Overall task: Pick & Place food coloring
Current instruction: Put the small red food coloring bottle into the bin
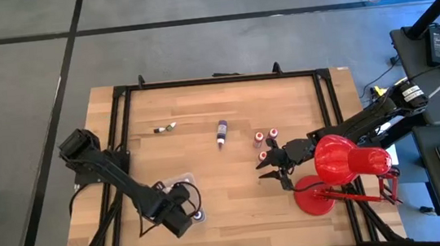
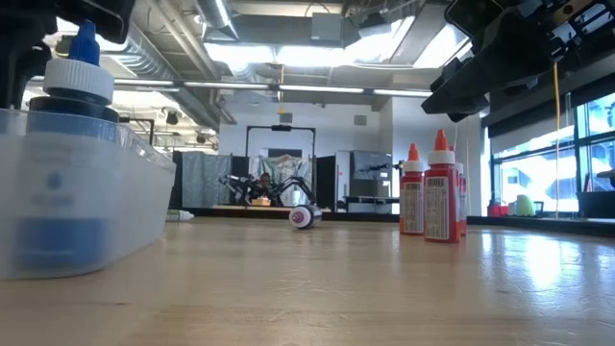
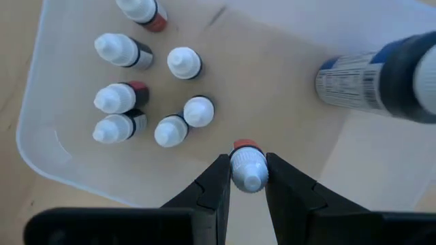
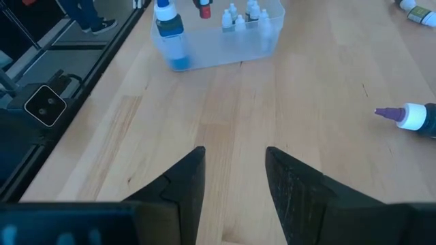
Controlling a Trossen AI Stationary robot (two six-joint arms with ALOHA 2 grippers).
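Held bottle: a small white-capped dropper bottle [image 3: 248, 168] sits pinched between my left fingers [image 3: 216, 187], over the clear tray [image 3: 48, 146].
Bottles in tray: seven small white-capped ones [image 3: 184, 62] stand together inside; a bigger blue bottle [image 3: 381, 71] stands at the tray's other end.
Bottles left out: red ones [image 1: 266, 138] stand near my right hand; a purple one [image 1: 222, 132] and two small ones [image 1: 165, 129] lie on the counter [image 1: 236, 195].
Right fingers [image 4: 235, 180]: partly apart, holding nothing, well above bare wood.
Lamp [image 1: 341, 167]: red, just beside my right arm.
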